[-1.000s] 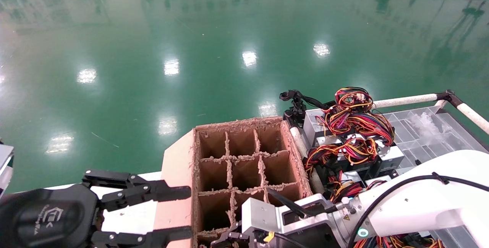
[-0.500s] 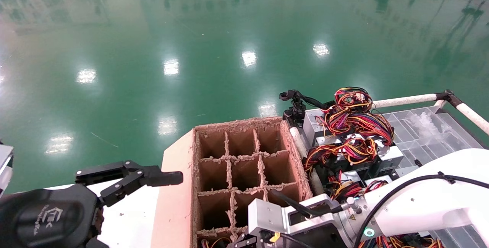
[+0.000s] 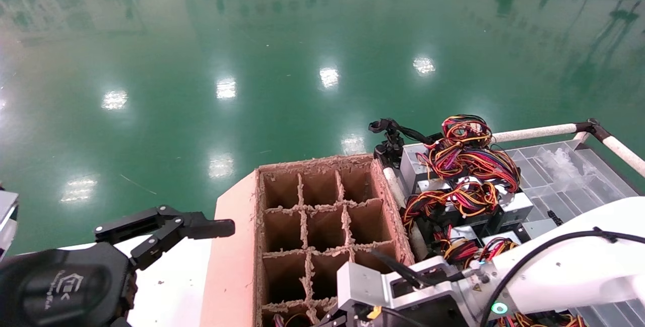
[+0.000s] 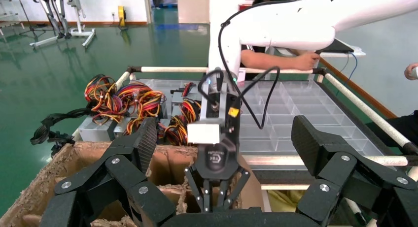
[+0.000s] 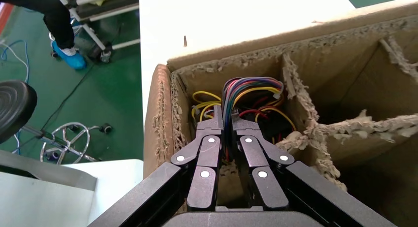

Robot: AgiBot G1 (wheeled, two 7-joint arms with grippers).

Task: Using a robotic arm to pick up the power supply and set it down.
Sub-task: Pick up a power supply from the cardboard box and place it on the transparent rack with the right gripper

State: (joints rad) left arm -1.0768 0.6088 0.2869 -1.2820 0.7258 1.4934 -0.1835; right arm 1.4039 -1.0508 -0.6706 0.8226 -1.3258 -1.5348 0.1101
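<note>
Right gripper pinching wire bundle of power supply, sunk in near corner cell of box. Left gripper spread wide beside box.

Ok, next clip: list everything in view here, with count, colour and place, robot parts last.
Divided carton: one, brown cardboard, centre, cells mostly empty.
Power supply wires: one bundle, red, yellow, orange, black, in the near corner cell; its box is hidden.
Spare power supplies: several, silver-grey with coloured wires, right of the carton.
Clear tray: one, far right.
Floor: green, glossy.
Left gripper: black, open, left of the carton.
Right gripper: black, shut on the wires, over the corner cell.
</note>
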